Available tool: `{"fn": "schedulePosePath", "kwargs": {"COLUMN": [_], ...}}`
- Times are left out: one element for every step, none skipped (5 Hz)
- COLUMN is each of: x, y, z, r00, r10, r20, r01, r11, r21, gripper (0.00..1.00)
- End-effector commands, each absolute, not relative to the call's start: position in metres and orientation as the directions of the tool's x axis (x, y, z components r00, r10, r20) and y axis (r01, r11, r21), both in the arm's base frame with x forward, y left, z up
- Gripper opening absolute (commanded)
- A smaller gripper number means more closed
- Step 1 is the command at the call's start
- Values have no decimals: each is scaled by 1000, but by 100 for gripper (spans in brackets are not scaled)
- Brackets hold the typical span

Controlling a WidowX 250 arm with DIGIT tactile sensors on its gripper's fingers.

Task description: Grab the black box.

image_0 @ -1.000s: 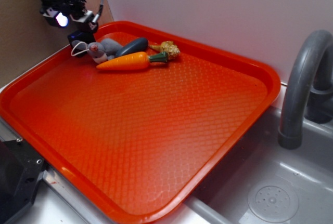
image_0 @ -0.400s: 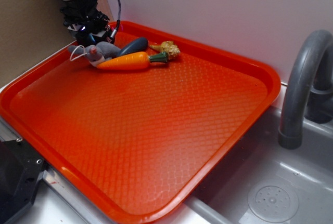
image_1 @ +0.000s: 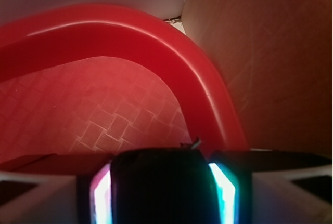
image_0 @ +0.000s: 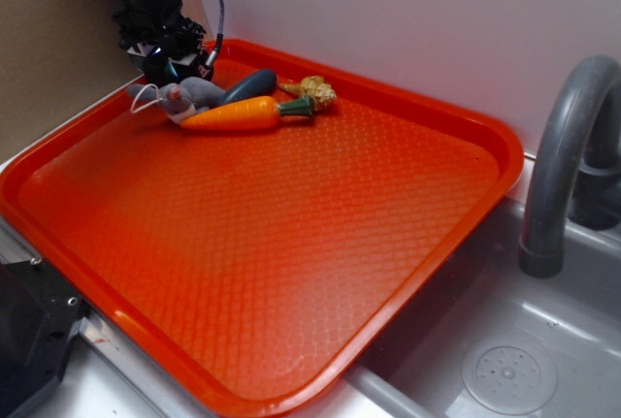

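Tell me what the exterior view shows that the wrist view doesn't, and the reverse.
Only exterior: the toy carrot, grey plush mouse, dark blue-grey oval toy, the grey faucet and sink. Only wrist: the black box close up, seated between the lit fingers; the exterior view hides it behind the gripper. Both: the red tray and its corner rim.

No text, label, brand, number or sign could be read in either view; every surface shown was plain.
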State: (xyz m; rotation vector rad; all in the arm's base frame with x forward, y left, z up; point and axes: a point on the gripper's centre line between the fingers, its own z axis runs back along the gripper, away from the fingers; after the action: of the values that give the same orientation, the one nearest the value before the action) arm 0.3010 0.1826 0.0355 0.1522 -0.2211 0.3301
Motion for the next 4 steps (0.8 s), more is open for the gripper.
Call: {"fn": "schedulePosePath", "kwargs": {"x": [309, 285, 255, 234], "y": [193, 157, 112, 56], "z": [45, 94, 145, 192], "r00": [931, 949, 969, 981], "r10": [261, 229, 129, 95], "r20": [255, 217, 211, 171], "r01": [-299, -239, -124, -107], "r11": [947, 971, 992, 992], "r21": [122, 21, -37, 61], "gripper": [0, 0, 0, 0]}}
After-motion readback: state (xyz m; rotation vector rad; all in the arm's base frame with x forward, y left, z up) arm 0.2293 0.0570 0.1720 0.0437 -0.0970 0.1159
